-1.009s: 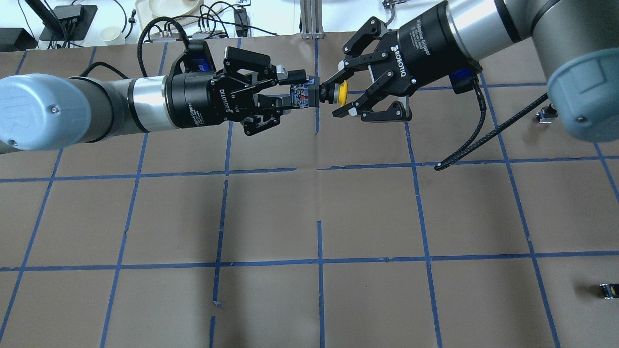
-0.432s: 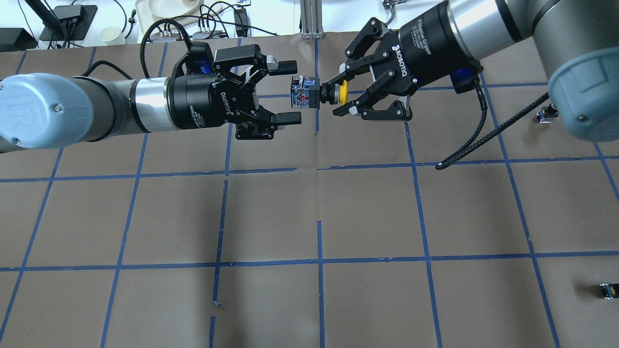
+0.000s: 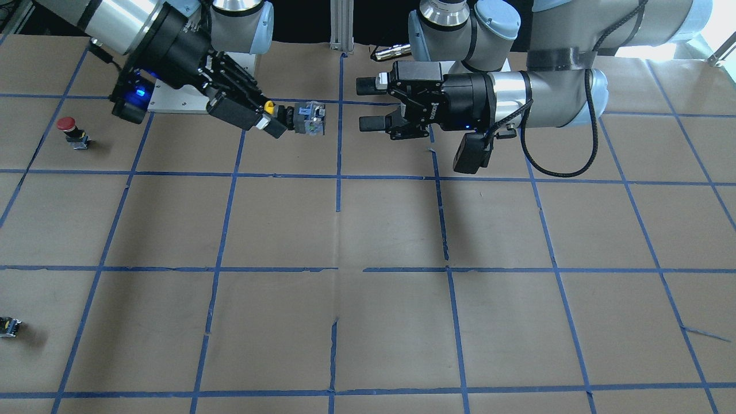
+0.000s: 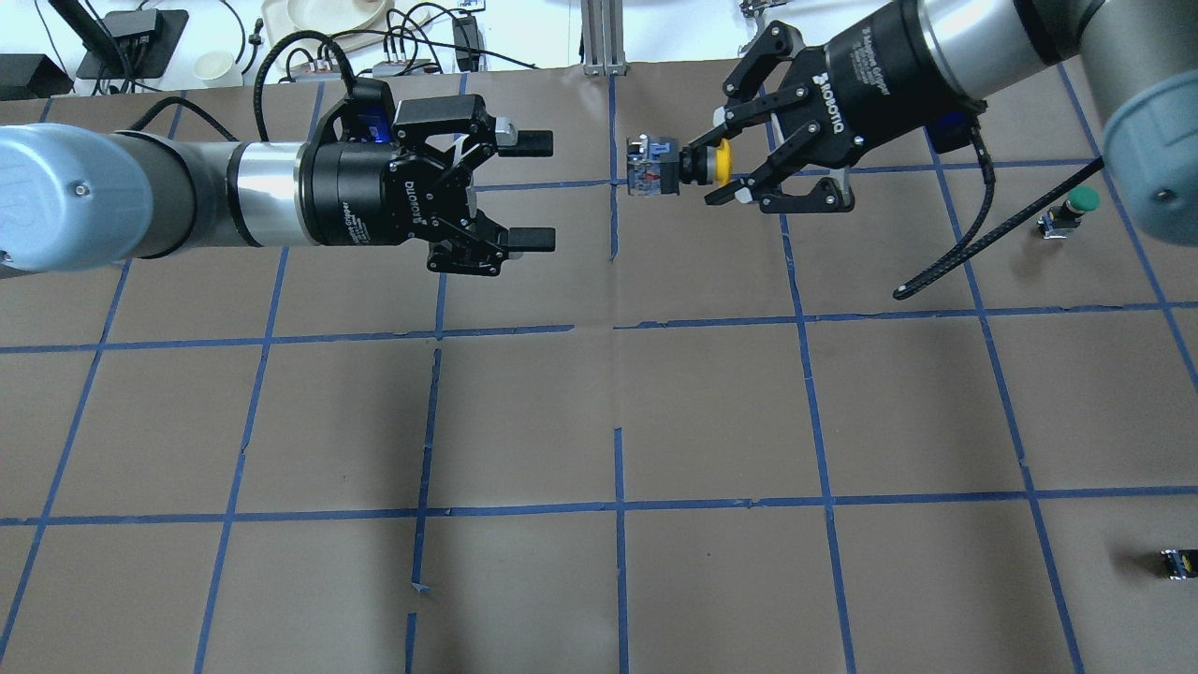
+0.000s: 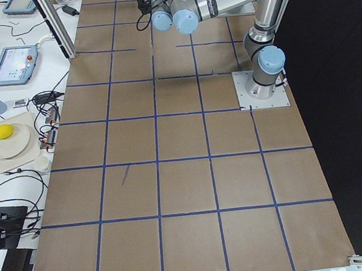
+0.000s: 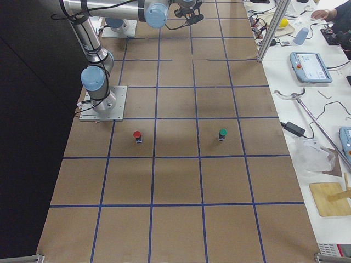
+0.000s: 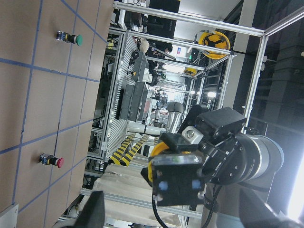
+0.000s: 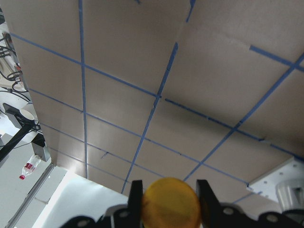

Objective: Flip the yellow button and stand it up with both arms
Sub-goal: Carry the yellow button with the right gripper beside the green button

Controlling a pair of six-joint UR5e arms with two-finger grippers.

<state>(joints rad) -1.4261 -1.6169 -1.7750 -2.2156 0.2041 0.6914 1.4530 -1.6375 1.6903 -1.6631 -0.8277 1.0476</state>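
Observation:
The yellow button (image 4: 655,167) hangs level above the table's far middle, held in my right gripper (image 4: 700,180). The gripper is shut on the neck just behind the yellow cap (image 4: 720,161). The grey-black body points at my left gripper (image 4: 550,192), which is open and empty, a short gap to the left. In the front-facing view the button (image 3: 309,119) sits in the right gripper (image 3: 277,122), and the left gripper (image 3: 363,104) is open. The left wrist view shows the button body (image 7: 175,183) end-on. The right wrist view shows the cap (image 8: 171,204) between the fingers (image 8: 136,192).
A red-capped button (image 3: 69,131) and a green-capped button (image 4: 1073,208) stand on the brown paper at the robot's right. The tiny dark block with a yellow spot (image 4: 1177,562) near the right front edge of the top view is the red-capped button's body. Cables and dishes lie beyond the far edge.
My left gripper opened, let go of the button body and drew back to the left. My right gripper kept the button and carried it a little to the right.

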